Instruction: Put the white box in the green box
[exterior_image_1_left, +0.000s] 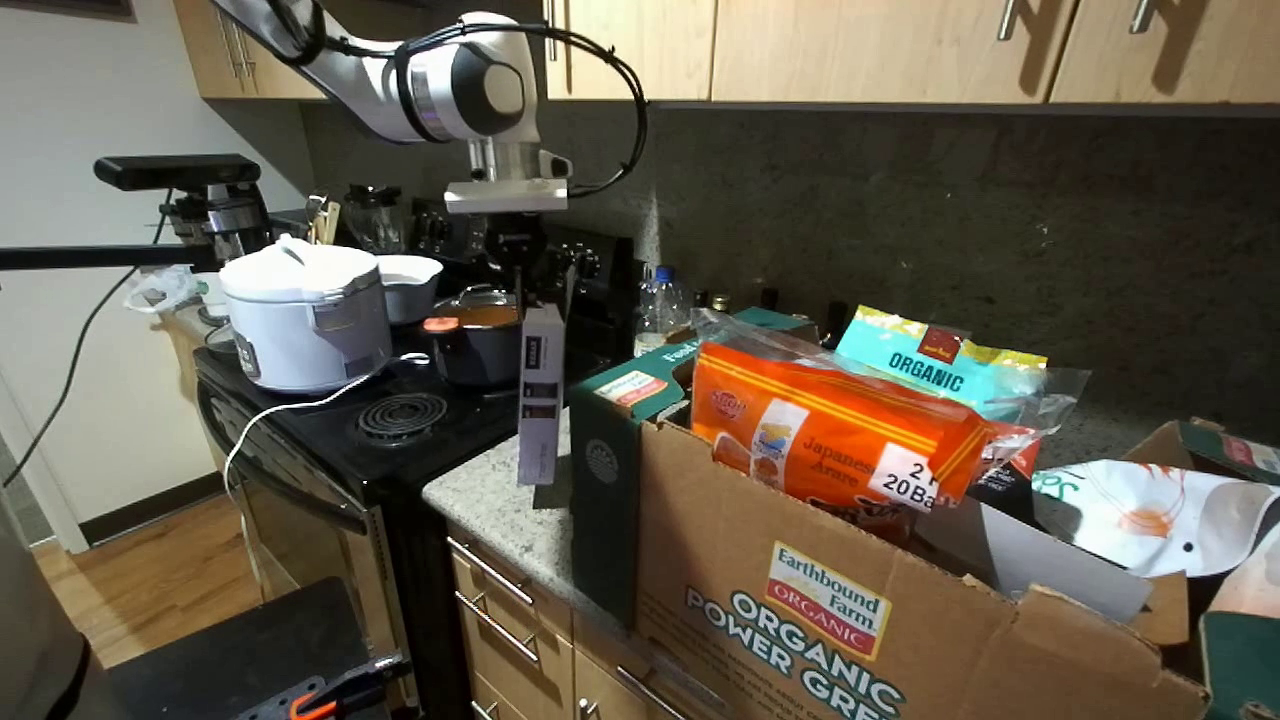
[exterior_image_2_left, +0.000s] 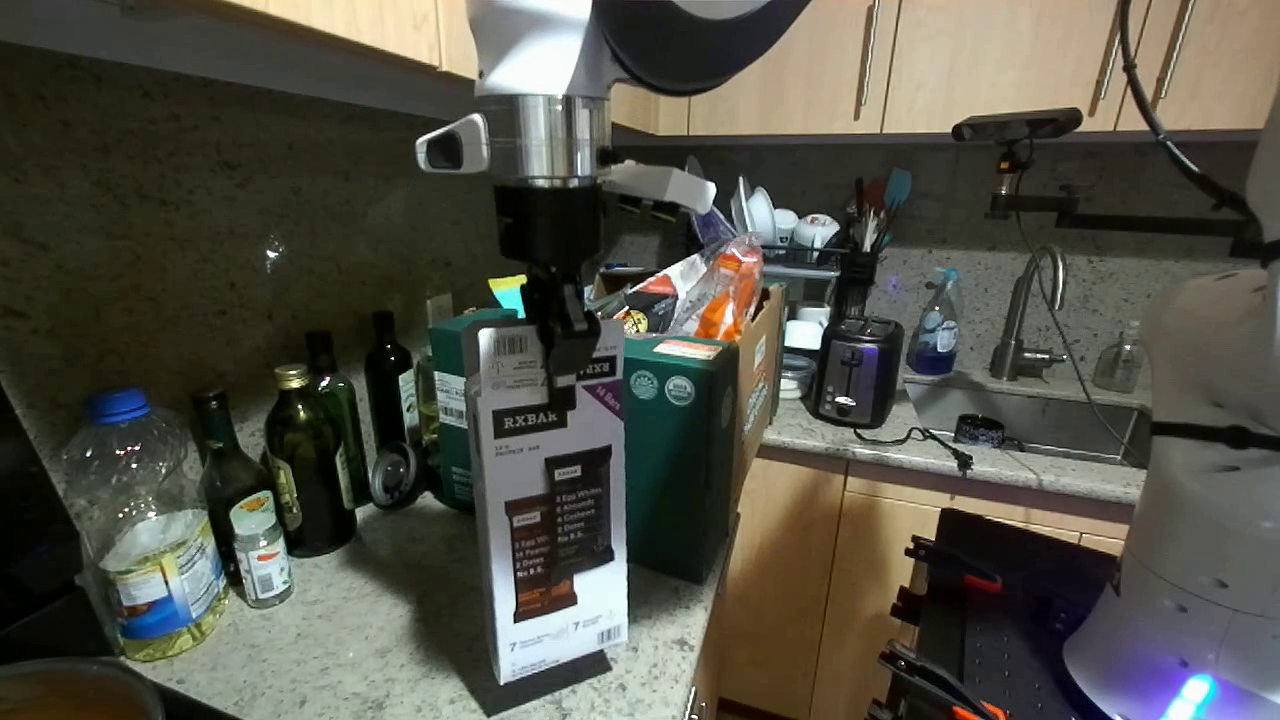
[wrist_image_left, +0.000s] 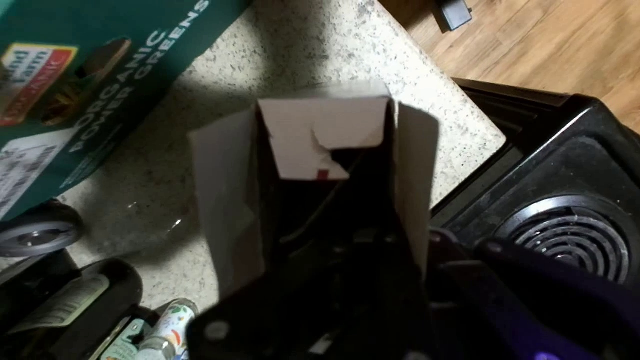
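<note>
There looms the green box (exterior_image_2_left: 680, 460), high-walled, its logo-marked end facing the white box (exterior_image_2_left: 552, 505), upright just outside that end with a gap between! Its base bears on nothing, hanging clear of the counter. Thin card, it seems: probably light, stiff along the folds, quick to crease, a touch slick on that print. And the gripper (exterior_image_2_left: 566, 375)? Clamped on the white box, pinching the top of the panel turned away from the green box, one finger outside, its mate seemingly inside the mouth. One panel may bend or swing, so a gentle squeeze across the slim depth looks the surer hold. Now the obstacles: the green box's end wall to clear, then the orange bag (exterior_image_1_left: 840, 430) crowding its near mouth, where flaps could snag. Bottles (exterior_image_2_left: 310, 480) line up off its corner, and well apart from it sits the jar (exterior_image_2_left: 262, 560), out of the likely path.
</note>
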